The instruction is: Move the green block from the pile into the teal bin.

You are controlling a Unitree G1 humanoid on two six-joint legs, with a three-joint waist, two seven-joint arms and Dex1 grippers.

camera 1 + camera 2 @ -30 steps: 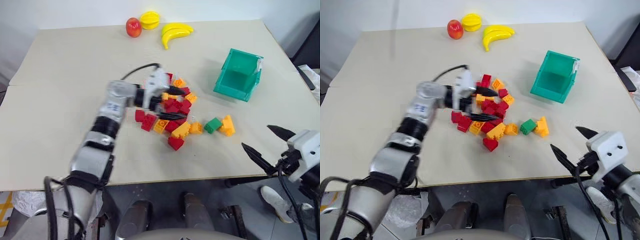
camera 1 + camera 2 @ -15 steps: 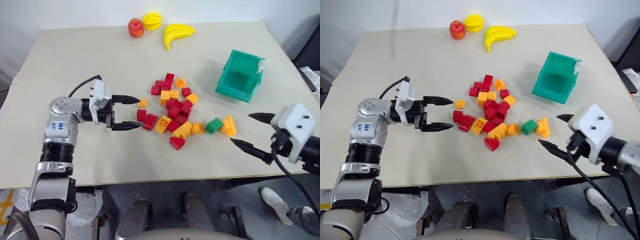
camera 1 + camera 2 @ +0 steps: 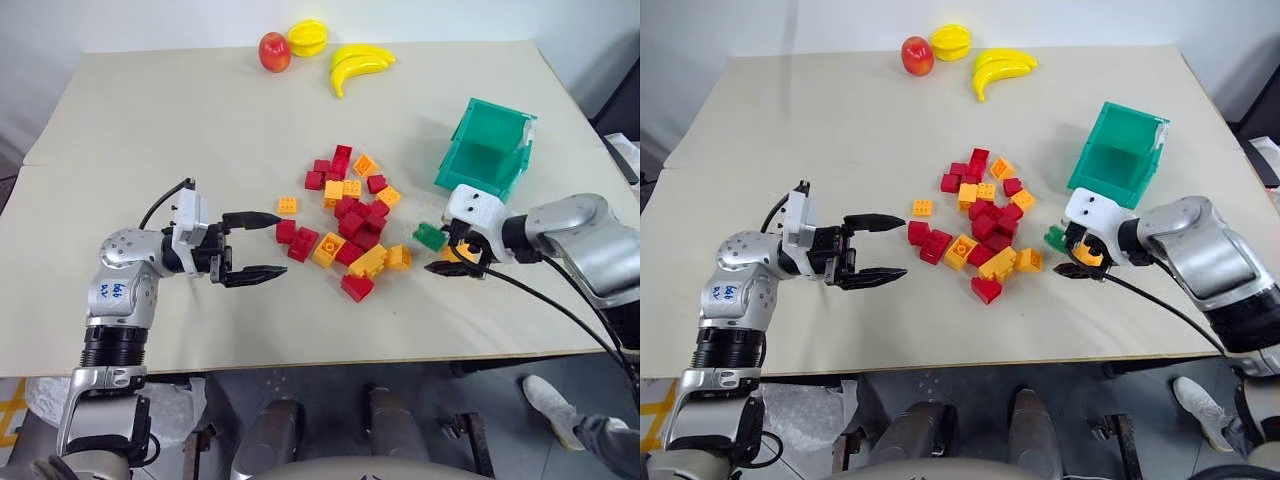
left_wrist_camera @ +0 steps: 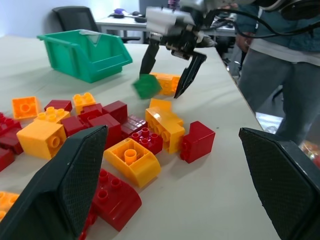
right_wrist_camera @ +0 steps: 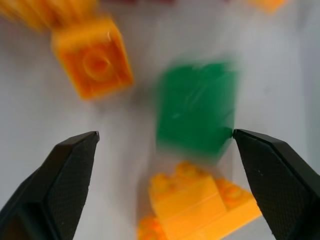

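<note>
The green block (image 3: 430, 236) lies on the table at the right edge of the pile (image 3: 345, 215) of red, orange and yellow bricks, beside an orange brick (image 5: 200, 200). My right gripper (image 3: 437, 252) points down over it, open, its fingers straddling the green block (image 5: 196, 112) with one fingertip (image 5: 245, 142) close to its side. The teal bin (image 3: 495, 105) stands behind and to the right of that spot. Left of the pile, my left gripper (image 3: 282, 243) hovers level and open, holding nothing and pointing at the bricks.
An apple (image 3: 275, 52), a yellow fruit (image 3: 305, 38) and bananas (image 3: 360, 62) lie at the table's far edge. The table's front edge runs just below both arms. A person (image 4: 280, 65) stands off the table's front edge, near its right end.
My left gripper has drawn back out of the pile to the left. My right gripper has swung in from the table's front right corner and now points down over the green block.
</note>
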